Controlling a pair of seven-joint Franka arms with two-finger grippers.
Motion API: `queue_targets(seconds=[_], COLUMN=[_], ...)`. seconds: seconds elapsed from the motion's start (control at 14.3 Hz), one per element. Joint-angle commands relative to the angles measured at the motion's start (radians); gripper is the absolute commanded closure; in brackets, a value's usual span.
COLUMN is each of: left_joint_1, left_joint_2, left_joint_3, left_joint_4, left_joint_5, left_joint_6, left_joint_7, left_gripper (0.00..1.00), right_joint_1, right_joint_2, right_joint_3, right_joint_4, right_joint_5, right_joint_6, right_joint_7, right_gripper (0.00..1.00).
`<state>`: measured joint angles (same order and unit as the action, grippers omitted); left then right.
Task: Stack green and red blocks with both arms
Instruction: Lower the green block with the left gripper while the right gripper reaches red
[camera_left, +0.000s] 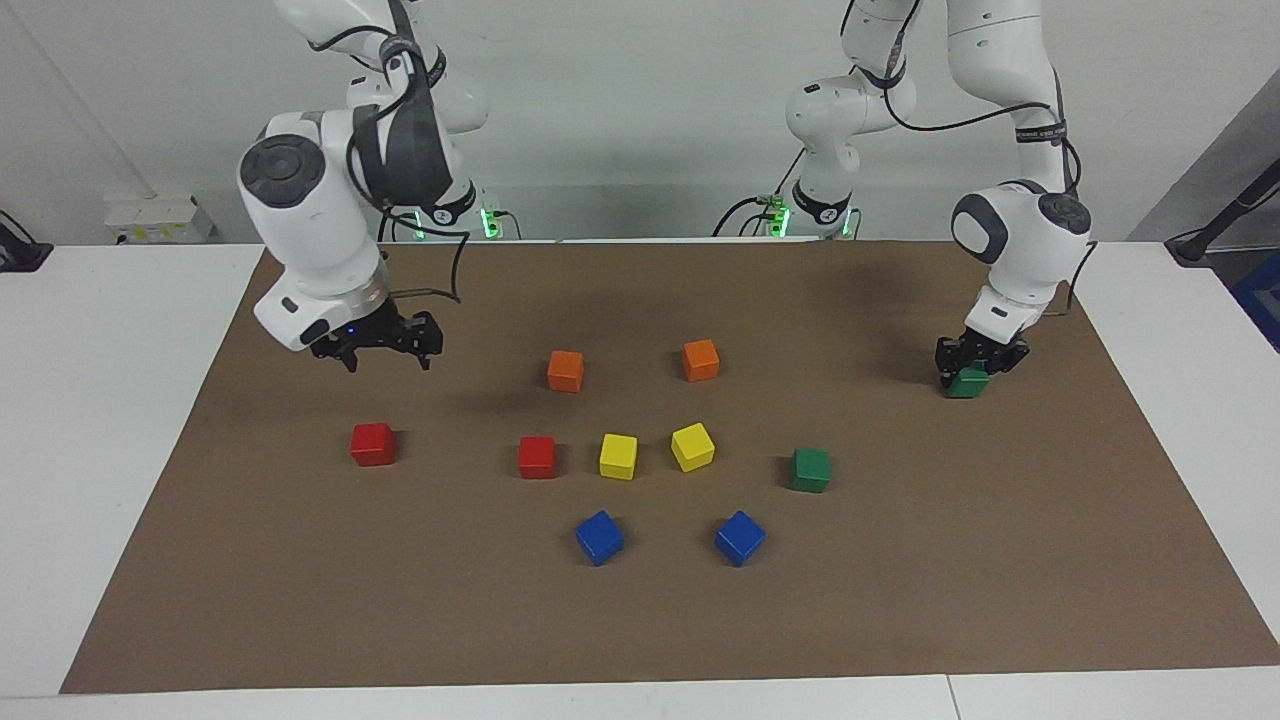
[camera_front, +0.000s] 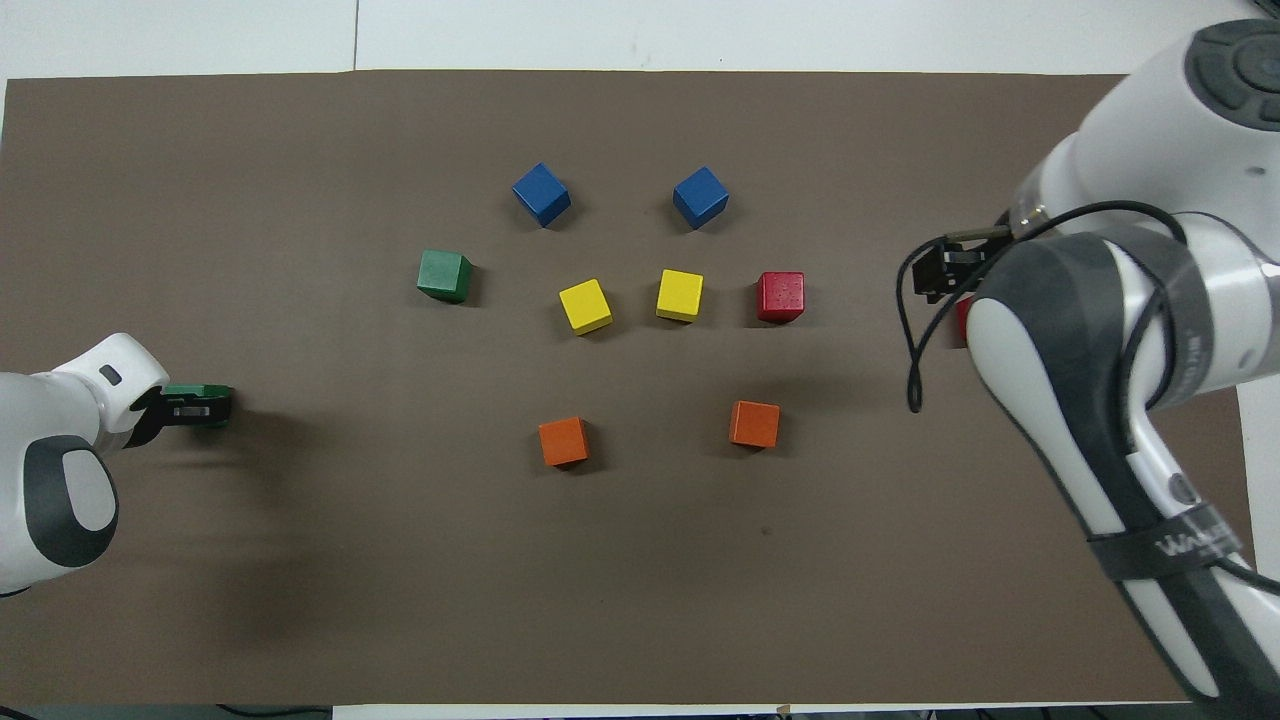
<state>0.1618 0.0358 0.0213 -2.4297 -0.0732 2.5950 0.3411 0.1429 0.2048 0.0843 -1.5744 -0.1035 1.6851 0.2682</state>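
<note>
Toward the left arm's end of the mat, my left gripper (camera_left: 971, 366) (camera_front: 196, 408) is shut on a green block (camera_left: 967, 386) (camera_front: 203, 392) and holds it low, at or just above the mat. A second green block (camera_left: 810, 469) (camera_front: 444, 275) lies loose beside the coloured cluster. My right gripper (camera_left: 387, 357) (camera_front: 944, 276) hangs open and empty above the mat. A red block (camera_left: 372, 443) sits free on the mat below it; in the overhead view the right arm hides nearly all of this block. Another red block (camera_left: 537, 456) (camera_front: 780, 296) rests beside the yellow ones.
Two orange blocks (camera_left: 565, 370) (camera_left: 700, 359), two yellow blocks (camera_left: 618, 455) (camera_left: 692, 446) and two blue blocks (camera_left: 599, 536) (camera_left: 739, 537) stand in the middle of the brown mat (camera_left: 640, 630). White table borders the mat.
</note>
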Motion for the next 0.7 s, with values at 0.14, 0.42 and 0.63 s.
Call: queue_targets(seconds=[0.14,0.42,0.63], left_joint_1=[-0.015,-0.025,-0.025], left_joint_2=[-0.011,-0.010,-0.008], left_joint_3=[0.008,0.009,0.009], left_joint_4=[-0.016,-0.012,-0.006], left_joint_5=[-0.020,-0.020,-0.020], left_joint_6=[-0.019,-0.042,-0.050], left_joint_7=[-0.001,-0.002,0.001], left_gripper=[1.00,0.99,0.00], right_joint_1=[0.075,0.096,0.101], right_joint_2=[0.120,0.209,0.222], right_joint_3=[0.002,0.003,0.003], right_joint_4=[0.097,0.097,0.059], right_joint_5=[0.040,0.044,0.057], right_joint_6=[0.080,0.222,0.320], right_joint_7=[0.147,0.177,0.187], right_gripper=[0.00,0.00,0.00])
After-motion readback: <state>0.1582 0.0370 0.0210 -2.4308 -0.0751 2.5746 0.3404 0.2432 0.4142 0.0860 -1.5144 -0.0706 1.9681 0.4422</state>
